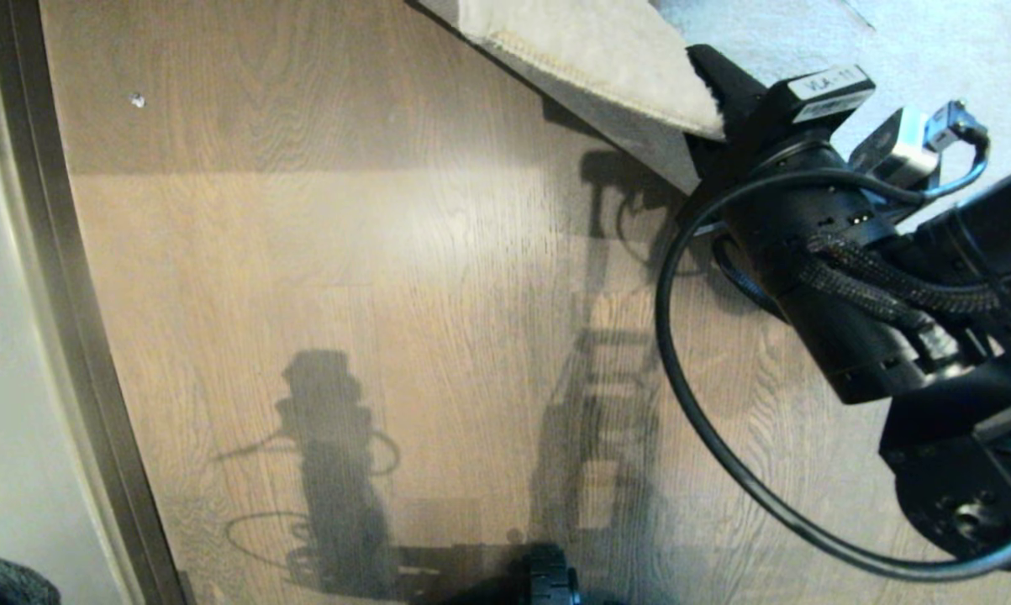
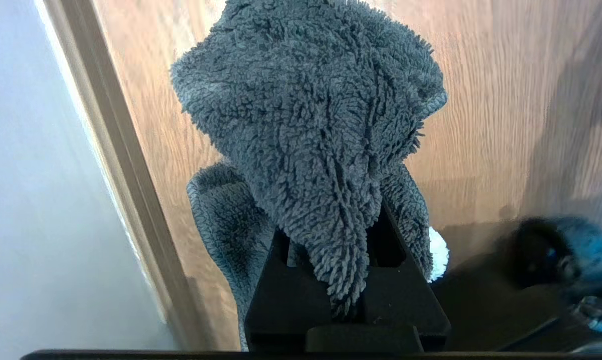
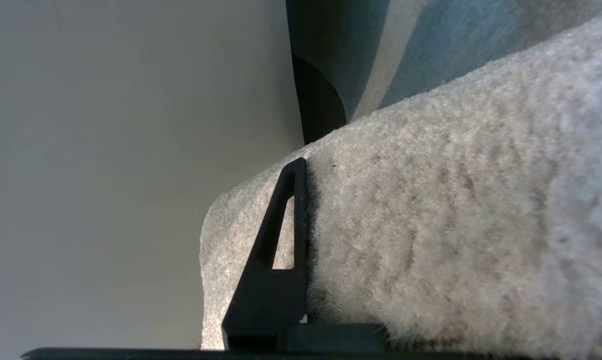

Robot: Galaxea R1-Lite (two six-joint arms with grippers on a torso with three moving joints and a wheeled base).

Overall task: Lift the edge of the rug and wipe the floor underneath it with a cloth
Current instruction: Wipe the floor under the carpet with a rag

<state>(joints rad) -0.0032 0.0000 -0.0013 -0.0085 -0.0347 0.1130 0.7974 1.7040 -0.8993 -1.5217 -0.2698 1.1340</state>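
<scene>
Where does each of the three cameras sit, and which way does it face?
Head view: high on the robot, looking down at the floor; the right arm and right tool hold up the rug edge.
Left wrist view: behind the left tool, shut on the cloth, facing the floor.
Right wrist view: behind the right tool, along the clamped rug edge, toward a pale wall.
Shared: the cloth also shows in the head view's lower left corner; the rug edge shows in head and right wrist views.
</scene>
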